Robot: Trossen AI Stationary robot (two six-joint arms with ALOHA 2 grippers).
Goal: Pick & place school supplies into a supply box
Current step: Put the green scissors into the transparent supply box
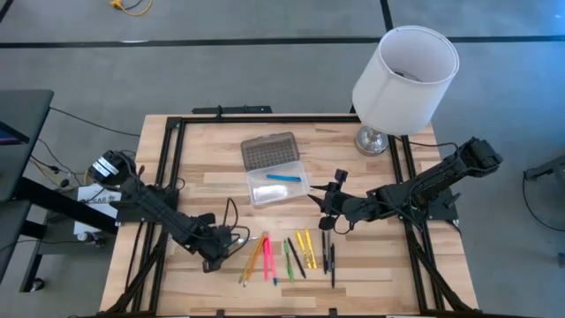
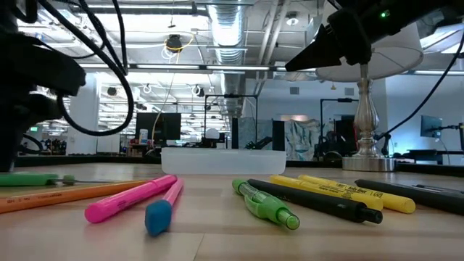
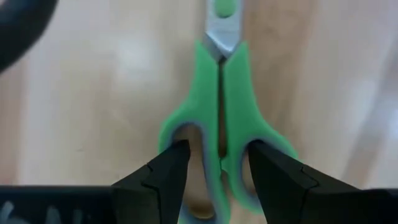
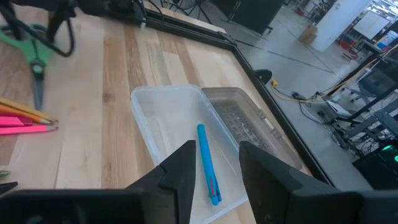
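The task is barely begun: only one blue pen [image 4: 207, 163] lies in the clear supply box [image 1: 277, 186], which sits open just below the right gripper [image 4: 213, 163], whose jaws stand spread and empty. The left gripper [image 3: 216, 167] is down on the worktop [image 1: 371, 278] with its jaws spread around the handles of the green-handled scissors [image 3: 219, 106], not visibly lifted. The pens and pencils [image 1: 287, 255] lie loose between the grippers, waiting.
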